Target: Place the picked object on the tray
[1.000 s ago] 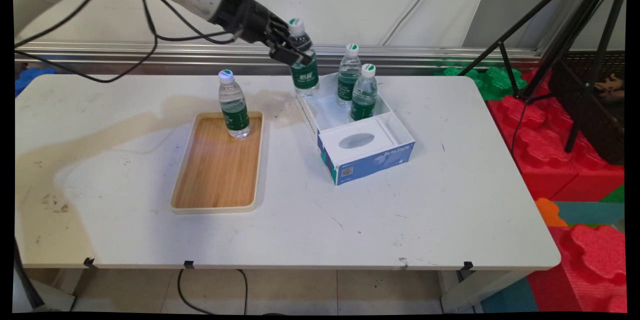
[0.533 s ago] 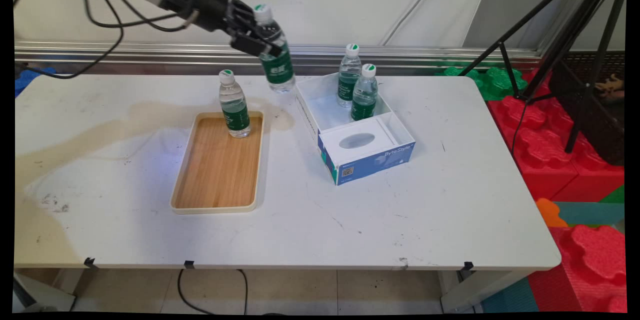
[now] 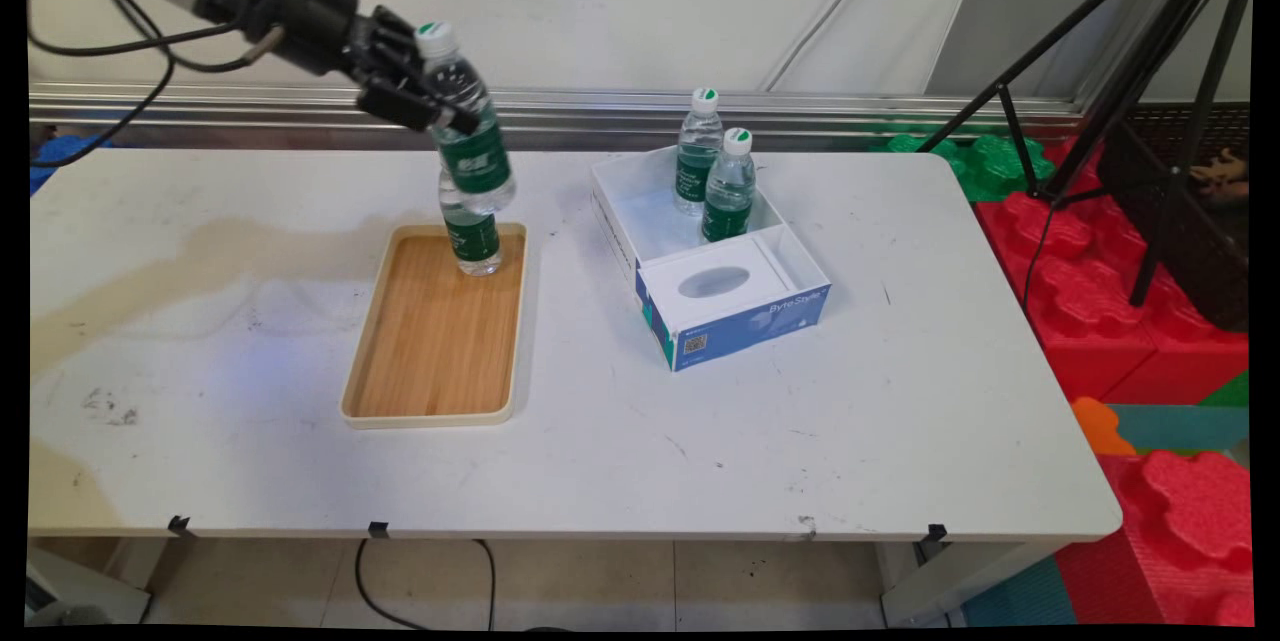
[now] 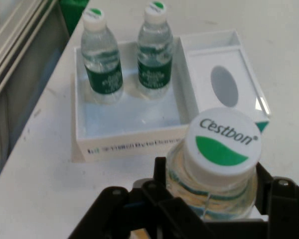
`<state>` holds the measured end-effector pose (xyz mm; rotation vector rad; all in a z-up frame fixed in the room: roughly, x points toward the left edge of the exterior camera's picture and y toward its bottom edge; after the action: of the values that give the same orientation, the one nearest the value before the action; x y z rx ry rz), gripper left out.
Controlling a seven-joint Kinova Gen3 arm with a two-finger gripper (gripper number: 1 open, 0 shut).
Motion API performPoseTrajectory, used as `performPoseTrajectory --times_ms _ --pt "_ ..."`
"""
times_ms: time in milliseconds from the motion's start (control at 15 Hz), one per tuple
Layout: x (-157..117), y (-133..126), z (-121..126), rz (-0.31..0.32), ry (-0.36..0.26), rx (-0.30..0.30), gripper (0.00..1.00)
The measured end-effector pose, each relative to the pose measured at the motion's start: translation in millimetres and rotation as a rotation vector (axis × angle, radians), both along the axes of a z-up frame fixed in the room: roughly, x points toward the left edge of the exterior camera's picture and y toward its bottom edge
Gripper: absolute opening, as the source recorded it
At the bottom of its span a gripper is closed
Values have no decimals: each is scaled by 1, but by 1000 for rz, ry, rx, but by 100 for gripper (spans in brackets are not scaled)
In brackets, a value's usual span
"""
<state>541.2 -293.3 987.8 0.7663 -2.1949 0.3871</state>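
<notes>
I've got a water bottle [image 3: 470, 136] up in the air, tilted a little, cap [image 4: 223, 142] reading Cestbon in the hand view. The gripper [image 3: 425, 101] is clamped on its upper body just under the neck, one finger on each side. A second ago this bottle hung at the far-left corner of the open white and blue box [image 3: 700, 251]; half a second ago it was between box and tray; now it's swung left and sits above the far end of the wooden tray [image 3: 435, 331]. So the carry has crossed the gap and I'm over the tray.

Right under it, from the main view, stands another bottle [image 3: 470, 236] on the tray's far end; the held one overlaps it in the picture, and I can't tell whether they touch or how much height separates them.

Back in the box, two more bottles [image 4: 102, 57] [image 4: 155, 52] stand upright side by side in the far compartment, unmoved across the three moments. The box stands on the white table [image 3: 600, 441], well right of the tray.
</notes>
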Motion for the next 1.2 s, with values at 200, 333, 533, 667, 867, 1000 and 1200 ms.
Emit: performPoseTrajectory --times_ms 200,333,533,667,867,1000,1200 --pt "13 19 -1 10 -13 28 0" --pt "25 31 -5 27 -27 49 0" --pt "42 45 -14 61 -51 73 0" --pt "52 50 -20 80 -63 82 0" --pt "68 55 -32 109 -82 94 0" --pt "76 55 -41 121 -91 96 0" --pt "87 51 -53 130 -101 94 0"
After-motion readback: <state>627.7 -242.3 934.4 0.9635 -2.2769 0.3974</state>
